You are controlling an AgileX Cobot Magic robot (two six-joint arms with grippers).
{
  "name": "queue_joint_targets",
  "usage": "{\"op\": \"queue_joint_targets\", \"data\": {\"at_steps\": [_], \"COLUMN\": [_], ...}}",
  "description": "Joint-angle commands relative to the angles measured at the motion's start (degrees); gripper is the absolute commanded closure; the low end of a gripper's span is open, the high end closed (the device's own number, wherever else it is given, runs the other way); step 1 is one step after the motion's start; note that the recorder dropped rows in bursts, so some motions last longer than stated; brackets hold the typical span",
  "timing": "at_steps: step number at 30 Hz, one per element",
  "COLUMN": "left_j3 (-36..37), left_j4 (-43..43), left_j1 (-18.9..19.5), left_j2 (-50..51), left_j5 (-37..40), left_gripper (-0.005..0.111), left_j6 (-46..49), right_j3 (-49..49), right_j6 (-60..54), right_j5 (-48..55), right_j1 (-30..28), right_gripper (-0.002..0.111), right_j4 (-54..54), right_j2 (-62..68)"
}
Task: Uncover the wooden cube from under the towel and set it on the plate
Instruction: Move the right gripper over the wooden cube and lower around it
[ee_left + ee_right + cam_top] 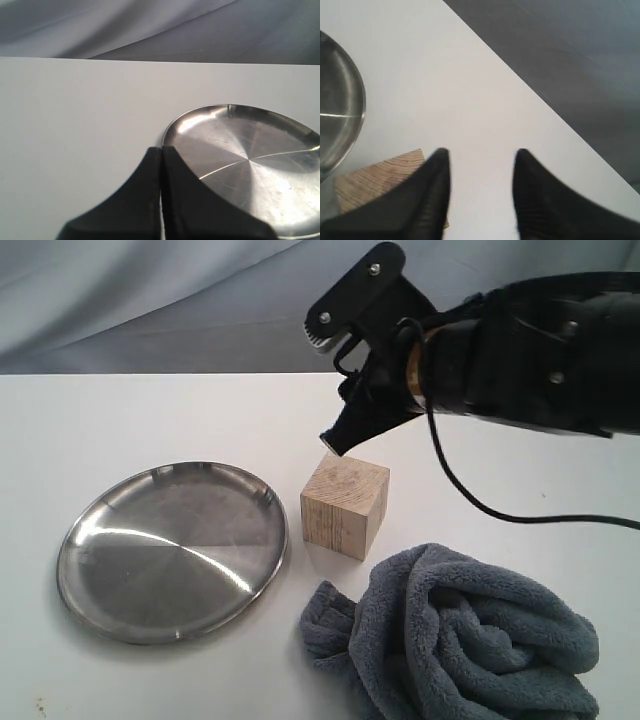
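The pale wooden cube stands bare on the white table, just right of the steel plate. The blue-grey towel lies crumpled in front of the cube, to its right, off it. My right gripper hangs open above and just behind the cube, one fingertip close over its top edge. In the right wrist view the cube shows beside one finger of the right gripper, with bare table between the fingers and the plate at the edge. My left gripper is shut and empty beside the plate.
The white table ends at a grey cloth backdrop behind. A black cable trails from the right arm across the table right of the cube.
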Motion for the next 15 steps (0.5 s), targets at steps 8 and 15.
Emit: {"op": "queue_joint_targets", "data": {"at_steps": [8,15], "left_j3": [0.3,0.3], "left_j4": [0.0,0.0], "left_j1": [0.0,0.0], "left_j2": [-0.2,-0.2], "left_j5": [-0.6,-0.6], "left_gripper": [0.107,0.107], "left_j6": [0.0,0.0], "right_j3": [-10.3,-13.8], "right_j6": [-10.2,-74.7], "right_j5": [1.8,13.0], "right_j1": [-4.8,-17.4], "right_gripper": [0.108,0.108], "right_j4": [10.8,72.1], "right_j2": [4.0,4.2]}}
